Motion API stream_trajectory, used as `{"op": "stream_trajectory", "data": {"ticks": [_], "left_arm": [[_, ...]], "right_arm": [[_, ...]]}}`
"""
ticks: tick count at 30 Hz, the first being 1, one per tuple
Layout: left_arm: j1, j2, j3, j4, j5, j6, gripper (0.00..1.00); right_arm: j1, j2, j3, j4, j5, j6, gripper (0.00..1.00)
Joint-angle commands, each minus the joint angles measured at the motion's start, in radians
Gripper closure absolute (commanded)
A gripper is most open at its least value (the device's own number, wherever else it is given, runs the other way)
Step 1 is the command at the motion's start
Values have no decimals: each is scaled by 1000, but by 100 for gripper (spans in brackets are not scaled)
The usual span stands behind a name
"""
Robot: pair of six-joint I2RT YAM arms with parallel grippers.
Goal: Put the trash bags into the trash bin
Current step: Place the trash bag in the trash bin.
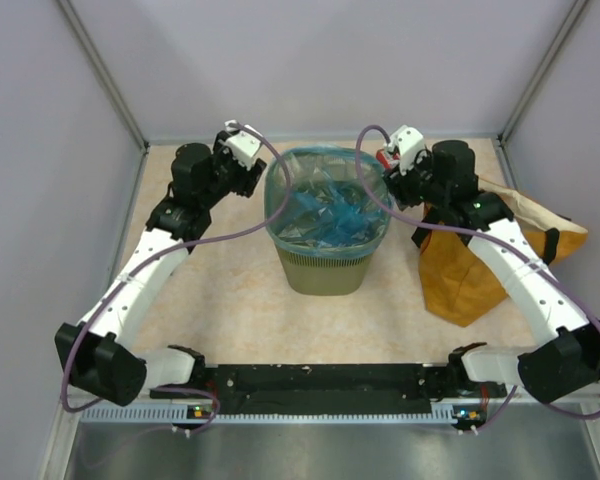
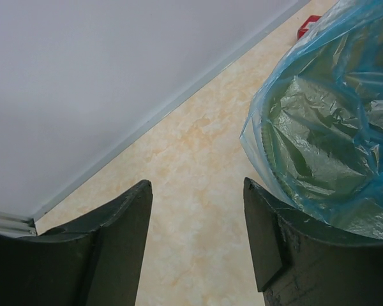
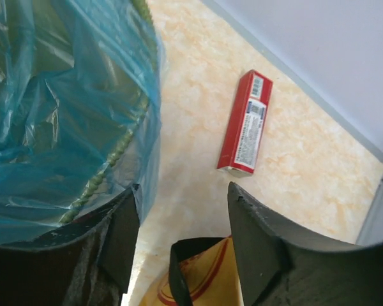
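Note:
The olive-green mesh trash bin stands mid-table. A big crinkly light-blue trash bag lines it, its edge folded over the rim, with more blue film bunched inside. My left gripper is just left of the rim, open, with bare table between its fingers; the bag hangs beside its right finger. My right gripper is at the rim's right side, open, holding nothing. The bag's draped edge lies against its left finger, and the green rim wire shows through the film.
A mustard-orange sack with black handles lies right of the bin, under the right arm; its handle shows below the right fingers. A flat red box lies on the table to the right of the bin, near the back wall.

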Motion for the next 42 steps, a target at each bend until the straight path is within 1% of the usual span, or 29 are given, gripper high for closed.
{"op": "stream_trajectory", "data": {"ticks": [1, 5, 8, 10, 11, 13, 18, 21, 23, 25, 26, 28, 29, 34, 39, 42], "left_arm": [[3, -60, 0, 8, -4, -14, 36], [6, -90, 2, -5, -47, 5, 35], [9, -129, 8, -45, -23, 32, 35], [10, -172, 26, -103, 57, 63, 35], [9, -178, 63, -161, 106, 83, 35], [9, -186, 133, -328, 216, 130, 35], [7, -210, 296, -602, 489, 226, 34], [0, -232, 357, -699, 623, 229, 33], [-34, -239, 367, -717, 657, 200, 33], [-112, -244, 359, -726, 604, 200, 33], [-194, -244, 350, -727, 515, 203, 33], [-317, -241, 328, -726, 394, 226, 33], [-350, -223, 324, -720, 357, 226, 33], [-433, -121, 377, -727, 289, 244, 34], [-537, -9, 439, -735, 208, 273, 34], [-559, 58, 479, -767, 218, 287, 35]], "right_arm": [[-3, -36, 117, -15, 33, -26, 42], [-3, -46, 154, -46, 64, -49, 41], [-3, -67, 164, -65, 81, -70, 41], [-2, -85, 174, -86, 73, -82, 40], [-3, -93, 185, -101, 64, -82, 40], [-3, -102, 216, -132, 30, -84, 39], [-2, -78, 350, -239, -129, -56, 36], [-3, -52, 400, -255, -171, -38, 36], [0, -35, 421, -259, -192, -32, 35], [0, -14, 447, -264, -205, -29, 35], [1, -4, 460, -266, -209, -24, 35], [9, 22, 490, -279, -217, -18, 34], [12, 31, 509, -287, -219, -15, 34], [15, 48, 536, -302, -219, -6, 34], [15, 30, 484, -307, -191, -18, 34], [15, 22, 463, -309, -173, -26, 34]]}}
